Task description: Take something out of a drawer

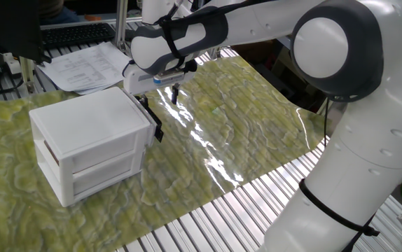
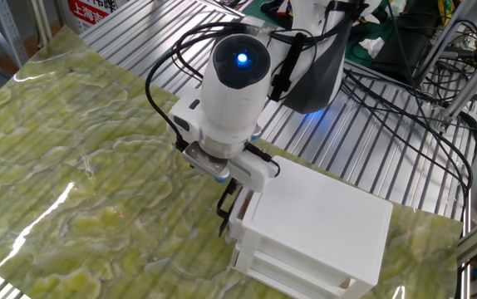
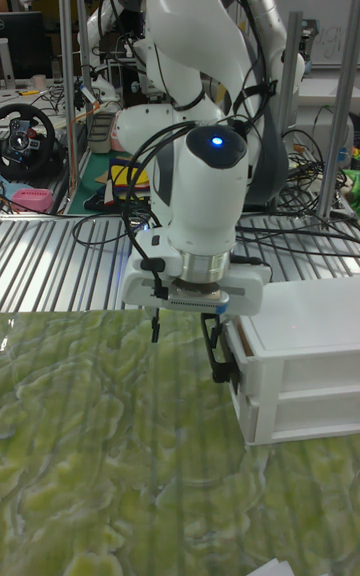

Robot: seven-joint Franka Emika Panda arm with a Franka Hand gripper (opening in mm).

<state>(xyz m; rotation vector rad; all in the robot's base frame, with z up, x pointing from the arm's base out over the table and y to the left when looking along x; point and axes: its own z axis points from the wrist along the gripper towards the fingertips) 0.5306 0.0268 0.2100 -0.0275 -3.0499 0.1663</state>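
The white two-drawer box [image 1: 89, 126] [image 2: 313, 220] [image 3: 300, 321] stands on the green patterned mat. Its upper drawer [image 3: 290, 366] has its front edge pushed out a little past the lower one. My gripper [image 3: 187, 341] [image 1: 162, 108] points down right at the box's front and is open. One black finger [image 3: 216, 354] sits against the black handle [image 1: 155, 130] of the upper drawer. The other finger [image 3: 157, 326] hangs free over the mat. The something is hidden inside the box.
The green mat [image 1: 243, 133] covers a slatted metal table [image 1: 208, 224]. Papers [image 1: 82, 66] and a keyboard [image 1: 75, 33] lie behind the box. Cables [image 2: 405, 91] run over the slats beyond the arm's base.
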